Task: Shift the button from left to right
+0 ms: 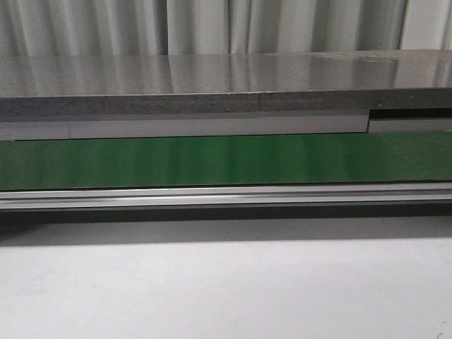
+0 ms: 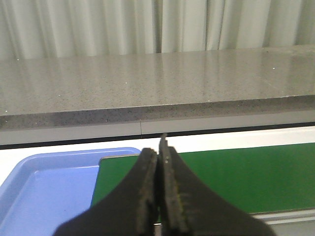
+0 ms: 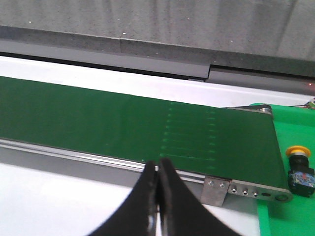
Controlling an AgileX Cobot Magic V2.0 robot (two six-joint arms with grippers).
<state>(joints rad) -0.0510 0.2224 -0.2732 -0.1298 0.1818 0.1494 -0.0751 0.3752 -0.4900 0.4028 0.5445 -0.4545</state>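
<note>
On my left side, my black left claw (image 2: 158,189) has its two padded fingers (image 2: 146,196) pressed flat together, with only a thin seam between them and nothing caught there. Past its tips lies a pale blue plastic tray (image 2: 44,189) with a raised rounded rim, and just beside the tray begins the dark green conveyor belt (image 2: 236,179). Behind both runs a long speckled grey stone counter (image 2: 157,86), with a pleated pale curtain (image 2: 147,24) hanging at the back.

In the front view the green belt (image 1: 226,161) stretches across the whole width, bordered along its near edge by a silver aluminium rail (image 1: 226,195), with the plain white tabletop (image 1: 226,289) nearer to me. Neither claw shows in that view.

On my right side, my black right claw (image 3: 158,201) is likewise closed, fingertips meeting and holding nothing. It hangs over the near rail of the belt (image 3: 123,123), near a small metal bracket (image 3: 215,191) with screws. Past the belt's end is a bright green surface (image 3: 295,132), and on it sits the small push-button switch with a round orange-yellow cap on a black boxy body (image 3: 299,169), well apart from my fingers. It appears to lie tilted on its side, though it is too small there to be sure.
</note>
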